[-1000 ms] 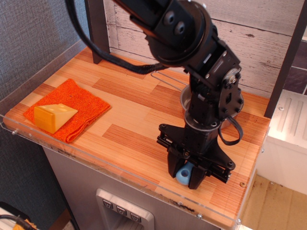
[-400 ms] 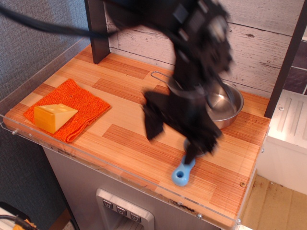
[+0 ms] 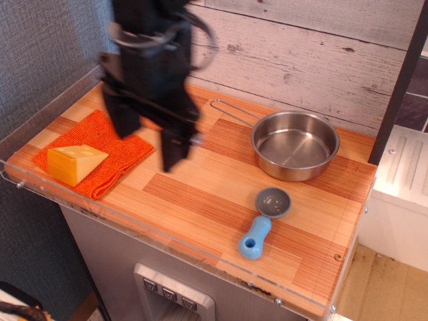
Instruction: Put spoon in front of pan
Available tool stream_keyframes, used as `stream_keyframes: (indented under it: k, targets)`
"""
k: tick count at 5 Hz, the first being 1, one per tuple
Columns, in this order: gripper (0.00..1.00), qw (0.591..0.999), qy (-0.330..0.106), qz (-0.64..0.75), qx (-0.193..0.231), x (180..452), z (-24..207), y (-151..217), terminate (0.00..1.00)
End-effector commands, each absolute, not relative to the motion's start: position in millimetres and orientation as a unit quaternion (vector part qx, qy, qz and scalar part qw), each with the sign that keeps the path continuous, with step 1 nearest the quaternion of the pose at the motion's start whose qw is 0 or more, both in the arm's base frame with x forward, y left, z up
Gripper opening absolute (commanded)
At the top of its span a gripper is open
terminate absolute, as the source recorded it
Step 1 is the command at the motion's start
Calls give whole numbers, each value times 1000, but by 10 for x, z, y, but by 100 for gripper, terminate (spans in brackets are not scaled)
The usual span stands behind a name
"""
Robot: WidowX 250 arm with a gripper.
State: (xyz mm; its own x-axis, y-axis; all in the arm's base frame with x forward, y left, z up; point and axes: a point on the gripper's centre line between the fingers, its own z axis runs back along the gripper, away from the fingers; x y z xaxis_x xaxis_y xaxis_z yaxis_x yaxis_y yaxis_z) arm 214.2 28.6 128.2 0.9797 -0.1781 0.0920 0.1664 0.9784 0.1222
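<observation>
The spoon lies flat on the wooden table, its light-blue handle toward the front edge and its small grey bowl toward the pan. The shiny steel pan sits just behind it at the back right, its wire loop handle pointing left. My gripper hangs blurred above the left-middle of the table, far left of the spoon. Its fingers are spread wide and hold nothing.
An orange cloth lies at the left with a yellow cheese wedge on it. A clear acrylic rim runs along the table's front edge. A dark post stands at the right.
My gripper let go of the spoon, rose and swung left across the table. The spoon now lies in front of the pan, uncovered. The pan is fully in view.
</observation>
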Motion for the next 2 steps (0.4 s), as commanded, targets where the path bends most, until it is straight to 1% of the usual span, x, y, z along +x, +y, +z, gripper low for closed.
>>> stream_keyframes:
  k: [1,2]
  targets:
    - [100,998,-27,-57,-8,2101,1236,647,0]
    - [100,999,-19,-47,-18,2092,1184,675,0]
